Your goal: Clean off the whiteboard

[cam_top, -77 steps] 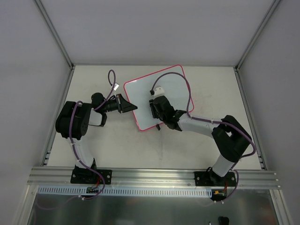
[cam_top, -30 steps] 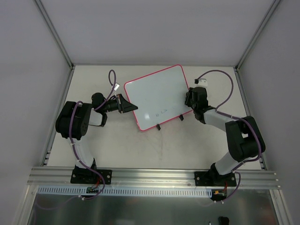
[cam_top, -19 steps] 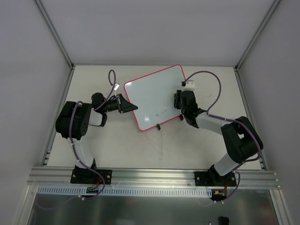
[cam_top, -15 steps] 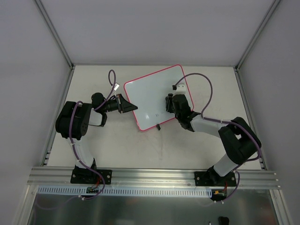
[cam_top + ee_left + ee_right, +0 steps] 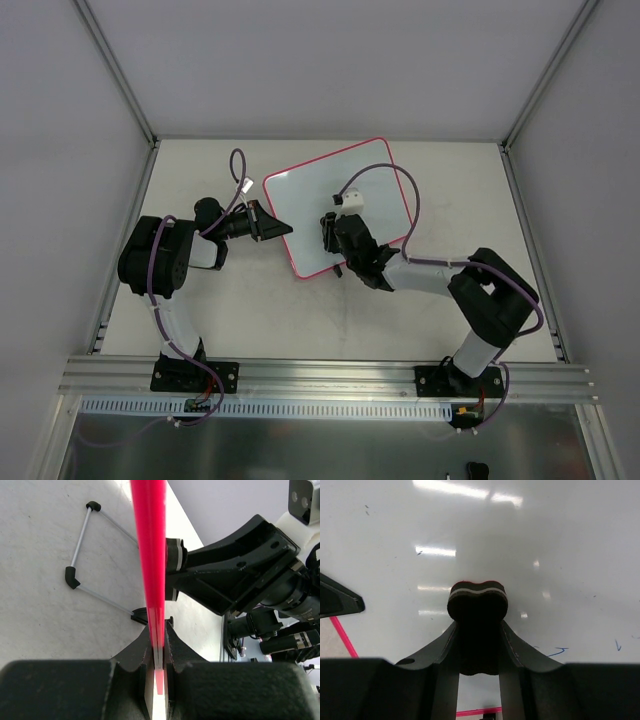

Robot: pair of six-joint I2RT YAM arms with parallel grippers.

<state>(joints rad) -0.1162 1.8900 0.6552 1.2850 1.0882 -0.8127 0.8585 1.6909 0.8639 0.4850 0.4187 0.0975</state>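
The whiteboard (image 5: 310, 195), glossy white with a thin pink-red frame, lies tilted on the table's middle back. My left gripper (image 5: 276, 226) is shut on its left edge; the left wrist view shows the red frame (image 5: 150, 555) edge-on, pinched between the jaws. My right gripper (image 5: 330, 233) is shut on a small black eraser block (image 5: 478, 625), pressed against the board near its lower edge. Faint blue marks (image 5: 557, 652) remain on the board to the right of the eraser. A black clip foot shows at the board's lower edge (image 5: 340, 270).
A wire stand (image 5: 82, 535) with black corner pieces lies on the table behind the board in the left wrist view. Grey enclosure walls and an aluminium rail (image 5: 330, 375) bound the table. The right arm's cable (image 5: 395, 185) loops over the board.
My right gripper with the eraser has swept left across the board from its right edge to its lower middle. The blue writing seen earlier is now under or beside the gripper. The left arm has not moved.
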